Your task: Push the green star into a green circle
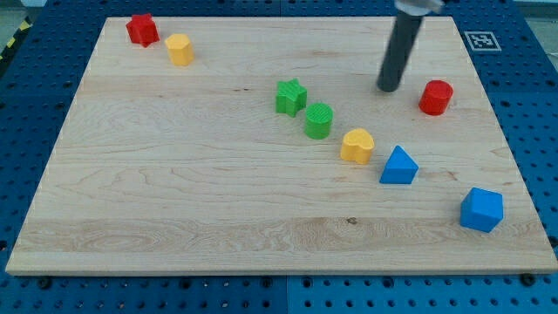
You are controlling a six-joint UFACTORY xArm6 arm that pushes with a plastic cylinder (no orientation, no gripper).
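Observation:
The green star (pixel 291 97) lies near the middle of the wooden board. The green circle (pixel 319 120) sits just to its lower right, close beside it or touching; I cannot tell which. My tip (pixel 387 88) rests on the board to the right of both green blocks, well apart from them, and left of a red cylinder (pixel 435 97).
A yellow heart (pixel 357 145), a blue triangle (pixel 398 166) and a blue cube (pixel 481 209) run diagonally toward the view's bottom right. A red block (pixel 141 30) and a yellow block (pixel 180 50) sit at the top left. The board's edge (pixel 261 272) runs along the bottom.

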